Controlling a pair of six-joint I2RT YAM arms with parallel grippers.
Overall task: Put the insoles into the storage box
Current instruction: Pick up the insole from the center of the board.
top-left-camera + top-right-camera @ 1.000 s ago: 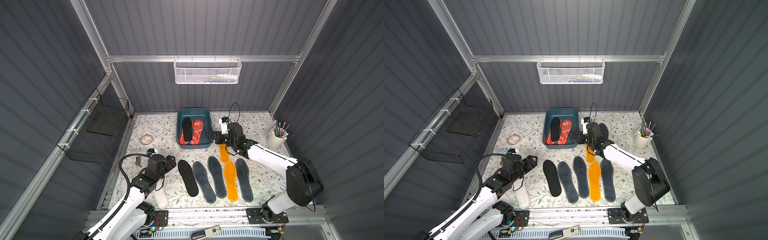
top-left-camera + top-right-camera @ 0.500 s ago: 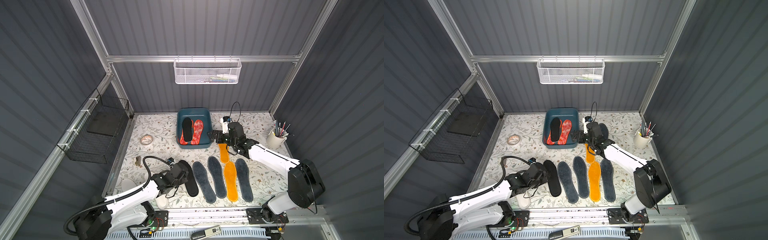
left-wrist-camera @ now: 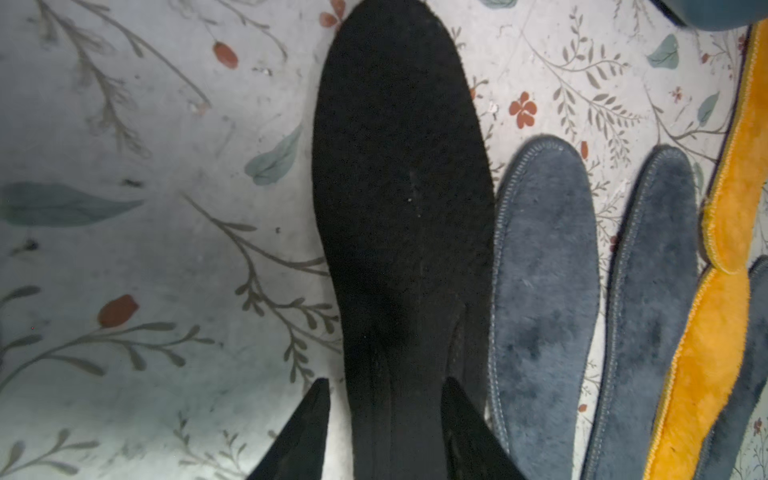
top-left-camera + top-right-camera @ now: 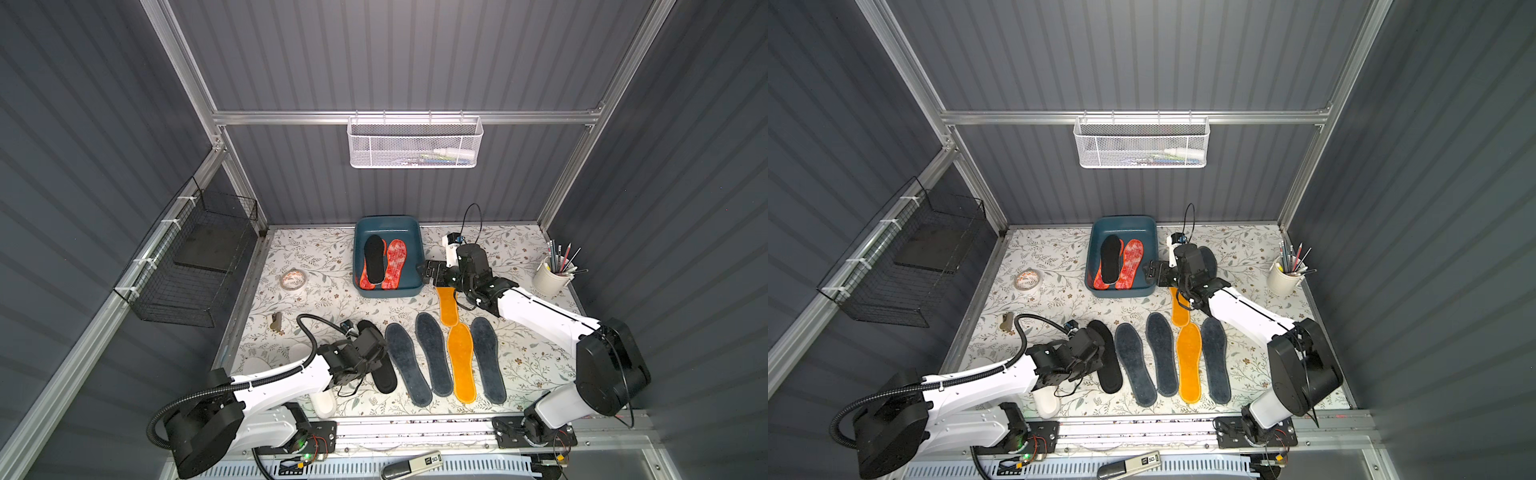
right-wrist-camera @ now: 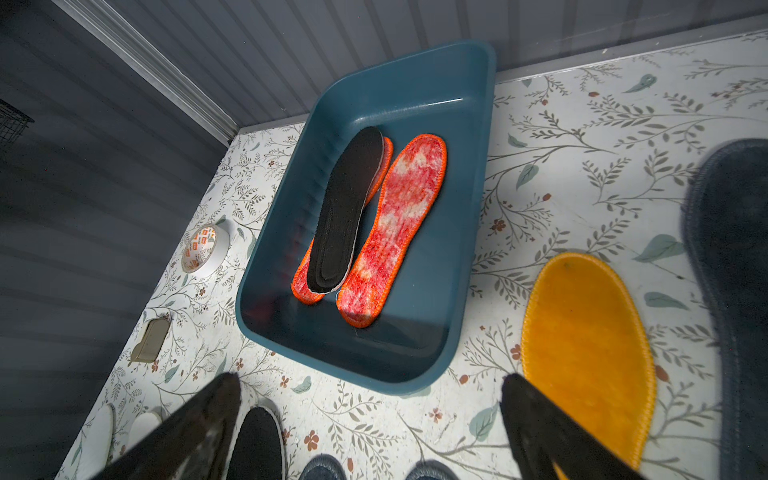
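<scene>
The teal storage box (image 4: 388,221) stands at the back middle and holds a black insole (image 4: 374,257) lying on a red-orange one, with another red-orange insole (image 4: 395,264) beside them. On the mat lie a black insole (image 3: 399,166), four grey-blue insoles (image 4: 407,365) and two orange-yellow insoles (image 4: 461,361). My left gripper (image 3: 384,415) straddles the black insole's narrow part. One finger overlaps its edge and a strip of mat shows beside the other finger. My right gripper (image 5: 370,386) hangs wide open and empty by the box's front right corner.
White insoles (image 4: 322,401) lie partly under my left arm. A tape roll (image 4: 293,279) and a small clip (image 4: 275,321) sit on the left. A pencil cup (image 4: 550,276) stands at the right. A black wire basket (image 4: 195,266) and a white mesh basket (image 4: 413,143) hang on the walls.
My left arm swung in from the left and came down over the black insole, its jaws narrowing around it. The right arm barely moved.
</scene>
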